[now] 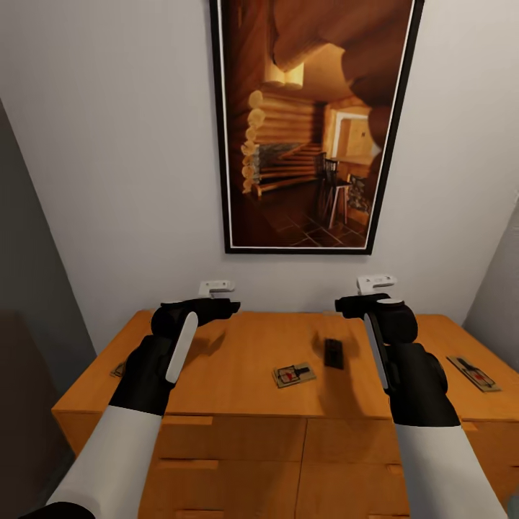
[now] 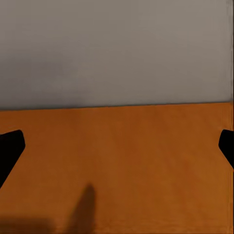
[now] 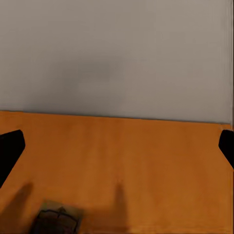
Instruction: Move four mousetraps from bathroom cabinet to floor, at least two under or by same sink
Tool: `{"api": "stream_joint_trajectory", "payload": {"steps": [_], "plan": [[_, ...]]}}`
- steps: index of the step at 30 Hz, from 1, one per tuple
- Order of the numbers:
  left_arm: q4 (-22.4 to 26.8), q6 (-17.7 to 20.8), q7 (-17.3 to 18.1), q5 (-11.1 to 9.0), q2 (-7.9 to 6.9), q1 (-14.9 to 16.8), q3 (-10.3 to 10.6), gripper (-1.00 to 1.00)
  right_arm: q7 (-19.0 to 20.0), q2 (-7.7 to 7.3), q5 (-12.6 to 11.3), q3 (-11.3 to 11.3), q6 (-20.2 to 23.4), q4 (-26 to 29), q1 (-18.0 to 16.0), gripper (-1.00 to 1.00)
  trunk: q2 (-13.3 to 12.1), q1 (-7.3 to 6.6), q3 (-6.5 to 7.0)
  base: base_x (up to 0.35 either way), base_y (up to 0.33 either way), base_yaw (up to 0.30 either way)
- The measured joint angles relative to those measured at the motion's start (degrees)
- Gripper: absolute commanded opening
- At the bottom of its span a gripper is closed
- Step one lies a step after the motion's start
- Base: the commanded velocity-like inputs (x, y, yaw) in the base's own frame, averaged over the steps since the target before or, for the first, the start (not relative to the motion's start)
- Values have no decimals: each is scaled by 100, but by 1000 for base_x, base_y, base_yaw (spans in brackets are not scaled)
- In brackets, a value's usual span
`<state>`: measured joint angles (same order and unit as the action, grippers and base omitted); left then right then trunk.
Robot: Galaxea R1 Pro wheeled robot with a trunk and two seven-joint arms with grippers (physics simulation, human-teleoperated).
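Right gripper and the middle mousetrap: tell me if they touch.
Apart. In the head view the right gripper hovers near the wall, while the mousetrap lies on bare cabinet top well forward of it.

wall: pale grey, plain | picture: tall, black-framed log-cabin interior, hung centred | side walls: darker grey, both edges

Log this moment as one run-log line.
stage: at cabinet, before pick | left gripper: open, empty, above top | right gripper: open, empty | mousetraps on top: centre, right edge, left edge partly hidden
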<state>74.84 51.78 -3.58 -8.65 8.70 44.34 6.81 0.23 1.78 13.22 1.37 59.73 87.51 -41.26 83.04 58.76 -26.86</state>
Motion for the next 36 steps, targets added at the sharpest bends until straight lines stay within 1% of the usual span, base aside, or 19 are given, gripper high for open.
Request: {"api": "stream_joint_trajectory", "payload": {"steps": [8, 25, 29, 35, 36], "plan": [[0, 1, 0, 0, -1, 0, 0, 100, 1, 28, 0, -2, 0, -10, 0, 100, 0, -2, 0, -189, 0, 0], [0, -5, 0, -6, -5, 0, 3, 100, -10, 76, -3, -42, 0, -103, 0, 100, 0, -3, 0, -24, 0, 0], [0, -7, 0, -7, -2, 0, 3, 100, -15, 124, -1, -96, 0, -168, 0, 100, 0, -3, 0, -2, 0, 0], [0, -7, 0, -8, 0, 0, 3, 100, -26, 307, 11, -299, 5, -403, 0, 100, 0, -3, 0, 0, 0, 0], [0, -7, 0, -8, 0, 0, 3, 100, -27, 308, 13, -300, 5, -405, 0, 100, 0, -3, 0, 0, 0, 0]]}}
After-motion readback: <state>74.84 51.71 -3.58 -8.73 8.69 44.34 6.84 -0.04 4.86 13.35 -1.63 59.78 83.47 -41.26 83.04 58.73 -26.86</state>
